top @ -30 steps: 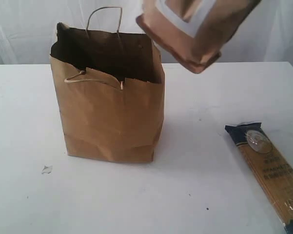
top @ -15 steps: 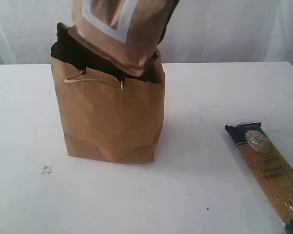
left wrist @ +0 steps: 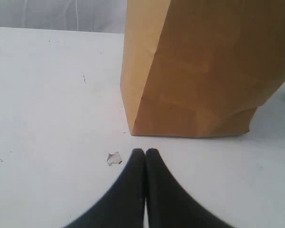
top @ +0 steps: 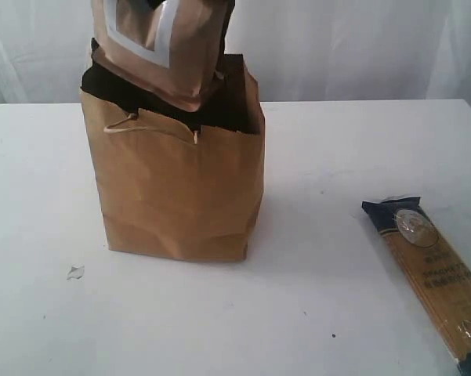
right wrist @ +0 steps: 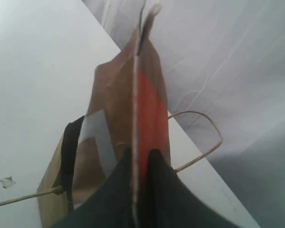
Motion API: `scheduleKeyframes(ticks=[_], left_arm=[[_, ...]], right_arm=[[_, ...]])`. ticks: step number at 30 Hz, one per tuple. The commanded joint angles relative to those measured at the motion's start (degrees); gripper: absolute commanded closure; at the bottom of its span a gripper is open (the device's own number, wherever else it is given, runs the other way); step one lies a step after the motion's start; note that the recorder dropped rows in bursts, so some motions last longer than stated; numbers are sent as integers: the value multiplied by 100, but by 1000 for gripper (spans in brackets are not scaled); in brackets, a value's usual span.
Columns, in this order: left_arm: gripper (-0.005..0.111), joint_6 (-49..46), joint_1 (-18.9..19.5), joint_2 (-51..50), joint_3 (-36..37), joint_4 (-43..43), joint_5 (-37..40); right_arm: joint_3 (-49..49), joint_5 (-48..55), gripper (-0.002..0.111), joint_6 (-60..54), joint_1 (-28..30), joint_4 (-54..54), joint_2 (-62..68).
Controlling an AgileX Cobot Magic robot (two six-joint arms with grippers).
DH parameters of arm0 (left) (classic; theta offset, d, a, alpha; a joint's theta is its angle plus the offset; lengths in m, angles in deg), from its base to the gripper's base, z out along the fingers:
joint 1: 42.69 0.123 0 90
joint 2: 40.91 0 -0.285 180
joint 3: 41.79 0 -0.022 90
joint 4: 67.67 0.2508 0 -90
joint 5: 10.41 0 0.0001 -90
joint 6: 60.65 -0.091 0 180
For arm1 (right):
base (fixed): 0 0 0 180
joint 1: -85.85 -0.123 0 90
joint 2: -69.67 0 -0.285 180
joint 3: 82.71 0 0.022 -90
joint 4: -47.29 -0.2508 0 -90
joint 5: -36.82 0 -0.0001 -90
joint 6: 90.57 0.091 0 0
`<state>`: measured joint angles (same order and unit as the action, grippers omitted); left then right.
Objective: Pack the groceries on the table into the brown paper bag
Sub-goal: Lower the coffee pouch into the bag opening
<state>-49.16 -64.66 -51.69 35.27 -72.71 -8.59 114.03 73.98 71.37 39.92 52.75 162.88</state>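
A white crumb (top: pixel 75 272) lies on the desk (top: pixel 321 172) beside the left hand (left wrist: pixel 145 152), fingers pressed together and empty, just before the bag (top: pixel 180 188). The right hand (right wrist: pixel 141 159) clamps the pouch (top: pixel 161 55) by one edge (white square outward), its lower end at the bag's mouth. The spaghetti pack (top: pixel 435 274) lies far right, well apart.

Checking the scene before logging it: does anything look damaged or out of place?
Yes. The brown paper bag has a torn, jagged front rim, and a small white scrap lies loose on the table near its front corner.
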Motion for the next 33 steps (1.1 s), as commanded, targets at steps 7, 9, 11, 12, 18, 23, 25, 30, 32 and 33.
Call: scheduleKeyframes(ticks=[7, 9, 11, 12, 18, 23, 25, 30, 32, 33], left_arm=[[107, 8, 1, 31, 16, -40, -19], [107, 8, 1, 31, 16, -40, -19], [107, 8, 1, 31, 16, -40, -19], [107, 8, 1, 31, 16, -40, -19], [107, 8, 1, 31, 16, -40, -19], [107, 8, 1, 31, 16, -40, -19], [107, 8, 1, 31, 16, -40, -19], [107, 8, 1, 31, 16, -40, -19], [107, 8, 1, 31, 16, -40, -19], [107, 8, 1, 31, 16, -40, -19]], right_arm=[[76, -197, 108, 143, 441, 140, 504], [76, 64, 108, 143, 441, 126, 588], [65, 428, 108, 184, 441, 261, 629], [65, 549, 108, 501, 441, 422, 651], [65, 773, 108, 1879, 441, 826, 663], [65, 980, 108, 3378, 441, 1418, 685], [65, 1021, 108, 3779, 441, 1729, 711], [65, 1212, 108, 4254, 441, 1885, 916], [65, 1247, 108, 4376, 441, 1885, 1015], [65, 1247, 108, 4403, 441, 1900, 1087]])
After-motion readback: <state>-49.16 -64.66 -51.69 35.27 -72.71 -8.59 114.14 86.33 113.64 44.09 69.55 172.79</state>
